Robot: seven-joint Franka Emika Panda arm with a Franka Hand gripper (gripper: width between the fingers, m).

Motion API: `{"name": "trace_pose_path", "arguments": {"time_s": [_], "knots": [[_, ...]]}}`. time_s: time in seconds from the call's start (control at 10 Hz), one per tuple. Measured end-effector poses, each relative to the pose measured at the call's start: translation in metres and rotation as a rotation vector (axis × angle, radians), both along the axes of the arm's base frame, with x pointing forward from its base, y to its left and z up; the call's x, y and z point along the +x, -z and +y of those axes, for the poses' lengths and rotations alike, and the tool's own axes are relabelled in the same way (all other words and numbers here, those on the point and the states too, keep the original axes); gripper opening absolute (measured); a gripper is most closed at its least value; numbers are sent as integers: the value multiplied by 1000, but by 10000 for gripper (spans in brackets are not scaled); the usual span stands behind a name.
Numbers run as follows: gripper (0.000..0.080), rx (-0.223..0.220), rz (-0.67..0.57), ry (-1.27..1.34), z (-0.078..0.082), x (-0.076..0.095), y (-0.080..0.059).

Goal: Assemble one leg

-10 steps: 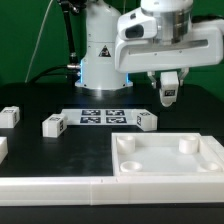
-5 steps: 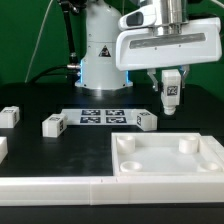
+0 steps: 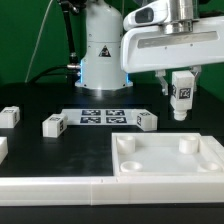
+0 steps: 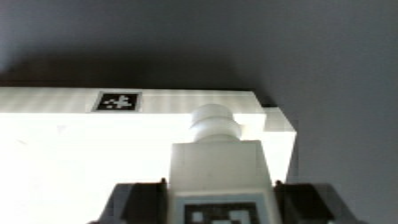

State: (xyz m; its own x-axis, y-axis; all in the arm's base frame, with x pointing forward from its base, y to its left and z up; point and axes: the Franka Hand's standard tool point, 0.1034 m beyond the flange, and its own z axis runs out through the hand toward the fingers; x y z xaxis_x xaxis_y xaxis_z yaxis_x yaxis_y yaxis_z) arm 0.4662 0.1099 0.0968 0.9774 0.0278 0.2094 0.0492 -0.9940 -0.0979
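My gripper (image 3: 181,92) is shut on a leg (image 3: 182,96), a small white block with a black-and-white tag on its face. It holds the leg upright in the air above the far right part of the large white tray-like piece (image 3: 170,172). In the wrist view the leg (image 4: 219,150) stands between my dark fingers (image 4: 141,200), its peg end toward the tray piece (image 4: 71,150). Three more legs lie on the black table: one (image 3: 145,121) by the marker board, one (image 3: 53,125) further toward the exterior view's left, one (image 3: 10,116) at the far left.
The marker board (image 3: 100,116) lies flat in the middle of the table. A long white rail (image 3: 55,187) runs along the front edge. The robot base (image 3: 100,55) stands behind the marker board. A small white piece (image 3: 2,148) shows at the exterior view's left edge.
My gripper has moved toward the exterior view's right with the leg in it and now hangs further over the tray piece. The other legs have not moved.
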Motion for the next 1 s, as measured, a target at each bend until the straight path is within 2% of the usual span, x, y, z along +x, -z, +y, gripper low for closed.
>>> {"name": "trace_pose_path", "arguments": {"time_s": [0.4, 0.5, 0.6, 0.7, 1.0], "knots": [[288, -1, 4, 1, -1, -1, 1], [288, -6, 20, -28, -3, 8, -4], [288, -3, 5, -38, -4, 34, -15], [288, 3, -16, -39, -2, 54, -18], [288, 10, -50, -66, 3, 91, -13]]}}
